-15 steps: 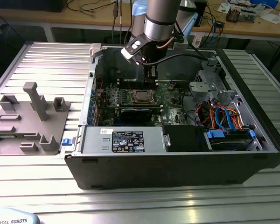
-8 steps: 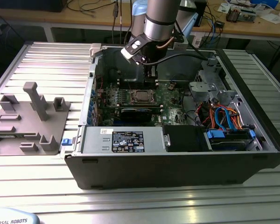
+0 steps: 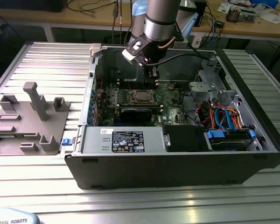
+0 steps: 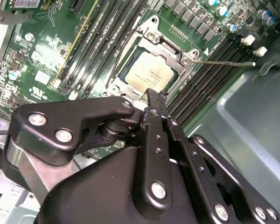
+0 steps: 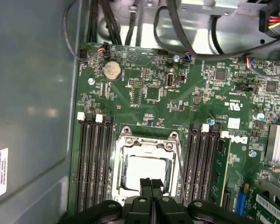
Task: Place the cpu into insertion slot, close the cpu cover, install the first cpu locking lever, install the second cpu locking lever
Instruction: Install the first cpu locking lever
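One claw (image 5: 151, 183) near cpu (image 5: 142, 169) (seated), ribbed metal table (image 3: 46, 60), workbench (image 3: 252, 27) behind

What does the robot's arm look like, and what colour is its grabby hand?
The arm is a round silvery-grey tube with a pale blue joint cap and a black cable beside it. The gripper is black, built from jointed bars with shiny silver bolts, ending in two slim flat fingers.

A ribbed aluminium table (image 3: 42, 60) stretches across the foreground, pale light glaring off its slats. Behind it runs a wooden workbench (image 3: 60, 19) strewn with cables (image 3: 95, 5) and what may be small electronics (image 3: 242, 11). Underneath lies shadow.
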Controlling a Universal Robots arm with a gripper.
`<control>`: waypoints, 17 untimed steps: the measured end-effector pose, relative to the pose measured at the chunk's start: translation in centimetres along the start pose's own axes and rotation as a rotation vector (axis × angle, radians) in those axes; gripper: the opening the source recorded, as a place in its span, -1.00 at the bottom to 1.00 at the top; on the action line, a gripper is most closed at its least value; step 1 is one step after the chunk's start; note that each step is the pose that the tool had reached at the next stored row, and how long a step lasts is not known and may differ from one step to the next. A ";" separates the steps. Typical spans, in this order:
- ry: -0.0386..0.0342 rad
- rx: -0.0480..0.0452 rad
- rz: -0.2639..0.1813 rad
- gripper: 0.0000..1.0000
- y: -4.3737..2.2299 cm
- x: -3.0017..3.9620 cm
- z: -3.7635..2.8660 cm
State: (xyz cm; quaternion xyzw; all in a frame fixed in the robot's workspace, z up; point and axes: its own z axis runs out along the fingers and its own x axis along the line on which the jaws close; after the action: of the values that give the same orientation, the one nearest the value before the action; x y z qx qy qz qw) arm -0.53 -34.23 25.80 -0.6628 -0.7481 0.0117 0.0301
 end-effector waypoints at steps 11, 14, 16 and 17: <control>-0.0089 0.0046 -0.153 -0.79 0.00 0.00 0.00; -0.0108 0.0056 -0.187 -0.79 0.00 0.00 0.00; -0.0117 0.0060 -0.205 -0.79 0.00 0.00 0.00; -0.0126 0.0065 -0.218 -0.79 0.00 0.00 0.00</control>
State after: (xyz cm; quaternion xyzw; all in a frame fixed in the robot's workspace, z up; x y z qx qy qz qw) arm -0.53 -34.22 25.80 -0.5773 -0.8159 0.0149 0.0286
